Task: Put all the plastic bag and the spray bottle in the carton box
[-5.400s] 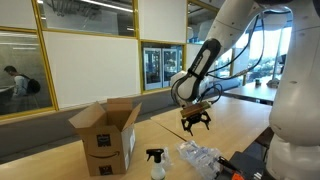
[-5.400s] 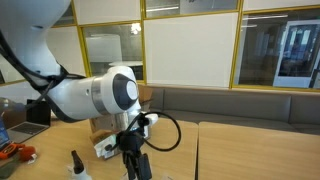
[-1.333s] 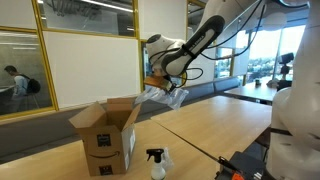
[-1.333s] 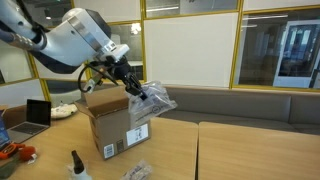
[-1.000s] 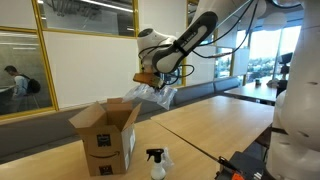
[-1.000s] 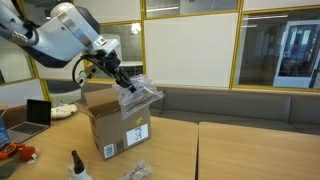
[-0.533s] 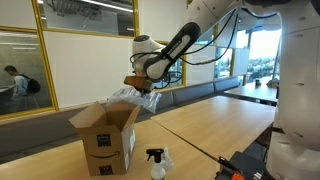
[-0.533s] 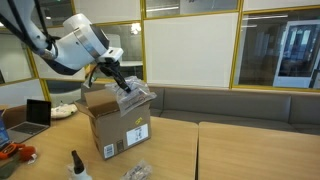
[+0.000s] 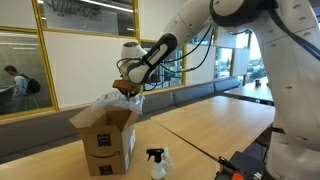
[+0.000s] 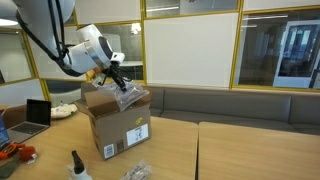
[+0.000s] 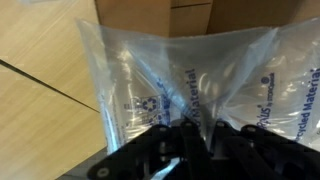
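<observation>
The box (image 9: 103, 140) stands on the worktop (image 9: 200, 125), and the bag (image 9: 108, 103) hangs from the pincer (image 9: 127, 90) just over its open top. In an exterior view the spray bottle (image 10: 76, 165) stands before the box, a loose bag (image 10: 136, 172) lying near it

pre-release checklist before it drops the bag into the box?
1. Grip: gripper jaws pinched on the plastic bag: ok.
2. Bag over the carton box opening in both exterior views: ok.
3. Box flaps open: ok.
4. Bag's hanging end inside the rim: cannot tell.
5. Spray bottle upright on the table, apart from the box: ok.
6. All items packed: not ok; the bottle and a second bag lie outside.
</observation>
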{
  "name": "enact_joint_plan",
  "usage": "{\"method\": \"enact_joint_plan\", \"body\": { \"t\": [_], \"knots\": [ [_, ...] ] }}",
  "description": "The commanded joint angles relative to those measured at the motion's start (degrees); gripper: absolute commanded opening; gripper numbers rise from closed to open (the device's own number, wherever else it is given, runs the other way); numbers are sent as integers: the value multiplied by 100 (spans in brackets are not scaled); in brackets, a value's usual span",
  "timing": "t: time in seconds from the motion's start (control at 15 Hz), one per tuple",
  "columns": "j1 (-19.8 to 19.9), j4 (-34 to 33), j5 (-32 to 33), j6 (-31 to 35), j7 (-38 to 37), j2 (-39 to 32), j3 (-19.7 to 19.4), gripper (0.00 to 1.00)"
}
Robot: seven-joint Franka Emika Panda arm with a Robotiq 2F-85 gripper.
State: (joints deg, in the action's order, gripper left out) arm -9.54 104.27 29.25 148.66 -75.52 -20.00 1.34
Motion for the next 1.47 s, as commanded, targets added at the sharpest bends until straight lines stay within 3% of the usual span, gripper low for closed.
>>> {"method": "enact_joint_plan", "body": {
  "t": [0.0,0.2,0.53,0.6,0.67,1.2,1.27,1.4],
  "knots": [
    [-194,-973,-507,2,776,-641,-6,8],
    [-249,-1351,-1029,72,1318,-995,46,8],
    [-204,-1433,-2081,316,2284,-1385,227,9],
    [-201,-1409,-2267,332,2473,-1409,247,15],
    [-198,-1395,-2430,327,2639,-1462,252,35],
    [-80,-1027,-3356,205,3567,-1440,191,94],
    [-55,-962,-3431,180,3639,-1400,176,99],
    [-28,-814,-3494,94,3724,-1242,85,100]
  ]
}}
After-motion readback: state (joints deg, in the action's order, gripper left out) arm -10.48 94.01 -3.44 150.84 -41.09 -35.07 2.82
